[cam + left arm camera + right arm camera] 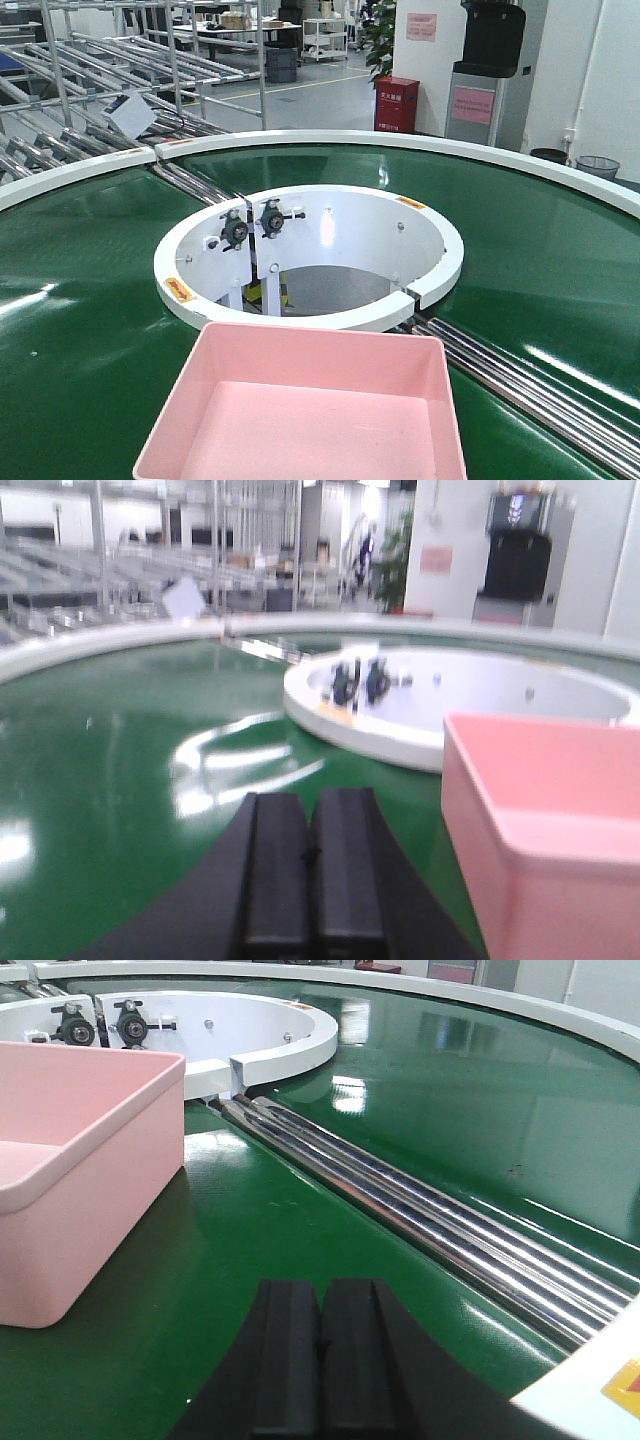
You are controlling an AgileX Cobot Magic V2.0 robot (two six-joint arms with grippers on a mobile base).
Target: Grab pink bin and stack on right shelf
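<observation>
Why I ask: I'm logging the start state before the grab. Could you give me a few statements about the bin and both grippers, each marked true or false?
1. The pink bin rests on the green belt. True.
2. The left gripper is shut on the bin's wall. False: it is shut on nothing, and the bin stands apart on its right.
3. The right gripper is shut and holds nothing. True.
4. A blue crate lies inside the bin. False: nothing shows inside it.
5. The steel rollers cross the belt on the bin's right. True.
</observation>
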